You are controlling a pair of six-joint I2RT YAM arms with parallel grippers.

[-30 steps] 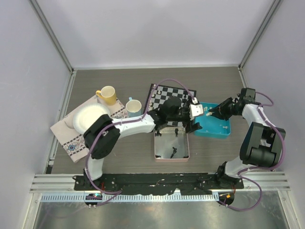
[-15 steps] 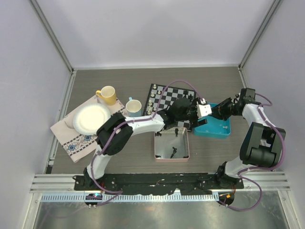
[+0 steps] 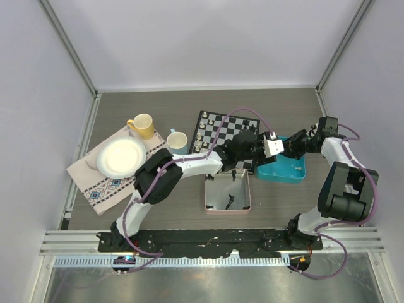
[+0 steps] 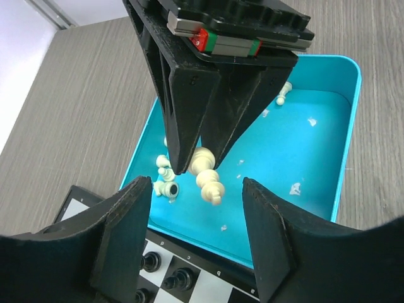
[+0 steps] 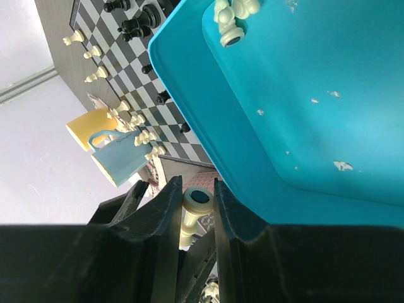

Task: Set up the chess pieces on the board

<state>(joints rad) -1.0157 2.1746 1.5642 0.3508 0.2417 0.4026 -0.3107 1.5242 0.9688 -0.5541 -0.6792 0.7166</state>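
Right gripper [image 4: 199, 165] jaws pinch 1 off-white chess piece [image 4: 208, 180] above blue tray [image 4: 328, 151], frame centre. Left gripper [image 4: 197, 189] jaws part-open, flanking it, empty.

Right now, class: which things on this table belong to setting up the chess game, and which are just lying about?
Job: board, chess pieces in the blue tray, one piece in the right gripper.
Lying about: yellow cup, blue cup, plate, patterned cloth.

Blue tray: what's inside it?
Off-white chess pieces clustered in one corner of the blue tray, a lone piece by the far wall, white flecks. The right fingers hide part of the floor.
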